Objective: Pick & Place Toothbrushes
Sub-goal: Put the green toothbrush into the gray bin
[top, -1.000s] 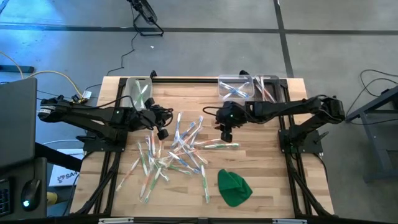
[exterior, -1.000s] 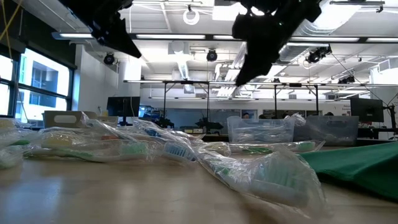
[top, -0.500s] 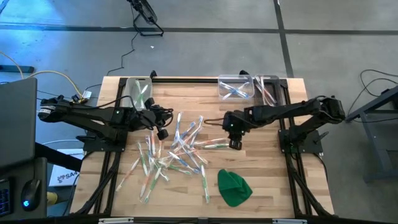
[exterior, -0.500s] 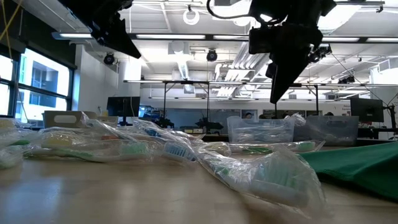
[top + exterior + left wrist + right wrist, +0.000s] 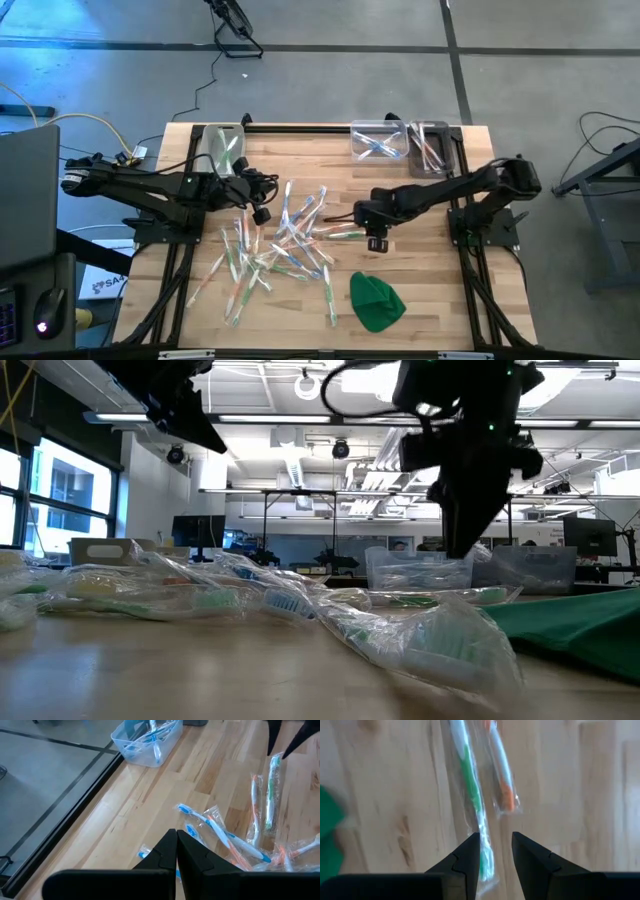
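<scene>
While the left gripper (image 5: pixel 262 214) waits with fingers closed and empty, the right gripper (image 5: pixel 377 243) hovers, fingers slightly parted, over a green-accented toothbrush (image 5: pixel 470 790) mid-worktop (image 5: pixel 430 290).

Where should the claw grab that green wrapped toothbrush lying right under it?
Probably at the middle of the handle, coming straight down. The green toothbrush lies flat on the table, long and thin, so the right claw, open above it, should close across its narrow width. An orange toothbrush lies close alongside, so stay on the side away from it.
</scene>
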Robot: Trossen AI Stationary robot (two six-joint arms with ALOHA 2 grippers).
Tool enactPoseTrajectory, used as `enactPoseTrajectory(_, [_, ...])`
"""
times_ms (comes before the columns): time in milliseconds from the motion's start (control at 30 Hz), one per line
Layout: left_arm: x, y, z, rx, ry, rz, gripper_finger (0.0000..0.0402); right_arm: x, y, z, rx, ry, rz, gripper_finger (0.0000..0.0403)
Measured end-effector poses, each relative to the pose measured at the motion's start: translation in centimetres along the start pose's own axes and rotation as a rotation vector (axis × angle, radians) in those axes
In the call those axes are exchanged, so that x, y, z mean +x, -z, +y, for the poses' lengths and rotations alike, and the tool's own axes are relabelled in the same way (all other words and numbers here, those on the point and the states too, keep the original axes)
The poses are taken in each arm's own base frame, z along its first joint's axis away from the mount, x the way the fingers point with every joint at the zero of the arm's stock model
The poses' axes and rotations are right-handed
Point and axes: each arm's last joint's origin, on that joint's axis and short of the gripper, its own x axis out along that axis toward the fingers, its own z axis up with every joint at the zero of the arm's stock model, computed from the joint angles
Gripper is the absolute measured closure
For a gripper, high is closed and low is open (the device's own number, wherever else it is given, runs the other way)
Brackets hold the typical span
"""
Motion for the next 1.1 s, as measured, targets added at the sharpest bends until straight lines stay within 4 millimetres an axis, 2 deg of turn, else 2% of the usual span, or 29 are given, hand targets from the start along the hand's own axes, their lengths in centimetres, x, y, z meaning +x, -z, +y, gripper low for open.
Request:
enactPoseTrajectory(433, [0.0, 0.0, 0.0, 0.001, 0.000, 0.001, 0.0396, 5.1, 0.2, 0.4, -0.012, 0.030, 0.162, 0.0298])
enactPoseTrajectory(533, [0.0, 0.0, 0.0, 0.000, 0.000, 0.000, 0.0396, 5.7, 0.3, 0.4, -0.013, 0.033, 0.179, 0.0298])
enactPoseTrajectory(733, [0.0, 0.0, 0.0, 0.000, 0.000, 0.001, 0.0396, 5.5, 0.2, 0.4, -0.012, 0.031, 0.164, 0.0299])
enactPoseTrajectory(833, [0.0, 0.0, 0.0, 0.000, 0.000, 0.001, 0.0396, 5.5, 0.2, 0.4, -0.012, 0.027, 0.164, 0.0316])
enactPoseTrajectory(1033, [0.0, 0.0, 0.0, 0.000, 0.000, 0.000, 0.0396, 5.5, 0.2, 0.4, -0.013, 0.031, 0.165, 0.0384])
enactPoseTrajectory(1100, [0.0, 0.0, 0.0, 0.000, 0.000, 0.001, 0.0396, 5.5, 0.2, 0.4, -0.017, 0.033, 0.165, 0.0391])
